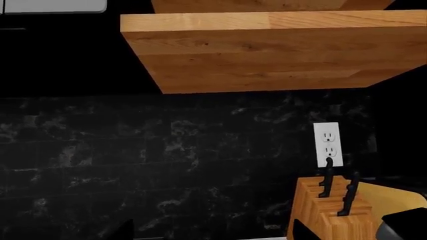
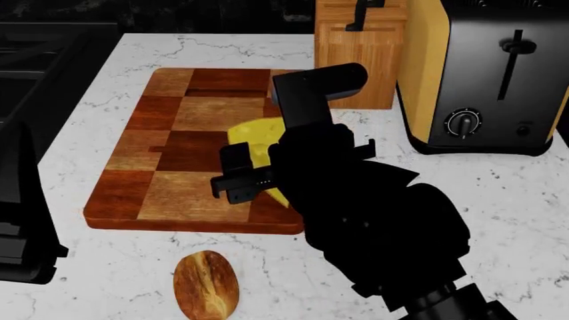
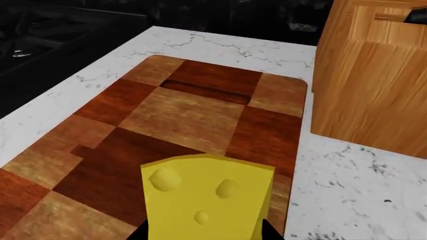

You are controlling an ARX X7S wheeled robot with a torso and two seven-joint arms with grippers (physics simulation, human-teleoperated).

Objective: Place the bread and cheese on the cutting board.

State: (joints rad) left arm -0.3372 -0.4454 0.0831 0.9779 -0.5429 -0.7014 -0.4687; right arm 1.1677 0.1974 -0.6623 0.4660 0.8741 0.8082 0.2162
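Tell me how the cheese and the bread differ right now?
The cheese is a pale yellow wedge with holes; the bread is a smaller brown oval roll. The cheese is over the cutting board, at the right gripper; the bread lies on the white counter in front of the board. Both are foods.
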